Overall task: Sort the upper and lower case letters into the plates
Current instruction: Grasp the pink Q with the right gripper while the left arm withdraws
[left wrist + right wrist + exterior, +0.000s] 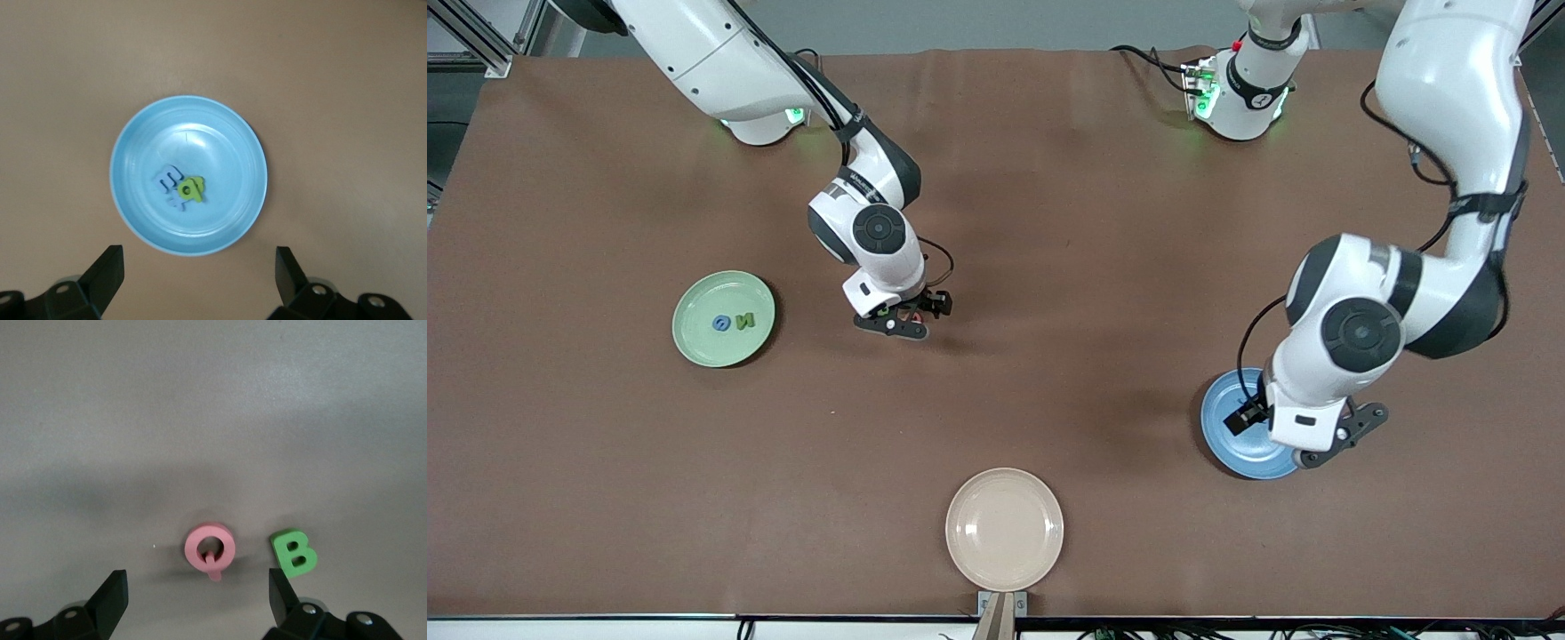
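Note:
My right gripper (901, 318) hangs open and empty low over the middle of the table. In the right wrist view it (197, 603) sits just above a coral pink Q (210, 548), with a green B (294, 553) beside that. My left gripper (1303, 443) is open and empty over the blue plate (1227, 416). The left wrist view shows that plate (200, 127) holding two pale blue letters (169, 180) and a green letter (192, 189), touching. The pale green plate (711, 293) holds a blue letter (719, 324) and a green N (744, 321).
A beige cream plate (1005, 529) lies bare at the table's edge nearest the front camera, midway between the arms' ends. The brown table cover (1049, 222) is bare around the plates but for the Q and the B.

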`<state>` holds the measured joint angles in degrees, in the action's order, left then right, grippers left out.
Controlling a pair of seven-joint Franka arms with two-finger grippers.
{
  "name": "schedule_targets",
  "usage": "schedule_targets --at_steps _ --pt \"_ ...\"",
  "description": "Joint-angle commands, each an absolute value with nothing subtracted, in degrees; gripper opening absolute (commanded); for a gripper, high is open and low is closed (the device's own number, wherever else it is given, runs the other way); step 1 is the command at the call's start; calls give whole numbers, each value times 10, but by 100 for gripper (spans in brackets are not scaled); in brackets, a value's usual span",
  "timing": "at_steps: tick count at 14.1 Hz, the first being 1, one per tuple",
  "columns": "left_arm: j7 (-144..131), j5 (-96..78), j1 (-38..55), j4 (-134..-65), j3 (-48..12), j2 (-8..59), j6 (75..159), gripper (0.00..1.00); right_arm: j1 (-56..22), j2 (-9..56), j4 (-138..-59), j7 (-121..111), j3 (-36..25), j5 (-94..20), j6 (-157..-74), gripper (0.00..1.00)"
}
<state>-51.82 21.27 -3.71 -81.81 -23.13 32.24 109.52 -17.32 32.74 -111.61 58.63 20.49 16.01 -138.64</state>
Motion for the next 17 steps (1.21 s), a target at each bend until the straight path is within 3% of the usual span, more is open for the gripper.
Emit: schedule_targets --at_steps 1,5,10,14,17 --pt "-425 187 -54 -813 -234 274 1049 100 -173 343 -1097 604 204 176 -1384 78" --pt "-308 171 -82 -813 -234 216 1027 100 -164 350 -1097 604 202 176 -1385 62" --pt "-220 121 -123 -812 -234 145 970 100 -164 357 -1095 604 201 176 -1386 61" --pt "-145 77 -135 -811 -232 98 919 100 -164 361 -1089 604 201 176 -1386 54" --pt "-99 54 -114 -816 -185 55 884 100 -164 361 -1089 604 200 176 -1386 39"
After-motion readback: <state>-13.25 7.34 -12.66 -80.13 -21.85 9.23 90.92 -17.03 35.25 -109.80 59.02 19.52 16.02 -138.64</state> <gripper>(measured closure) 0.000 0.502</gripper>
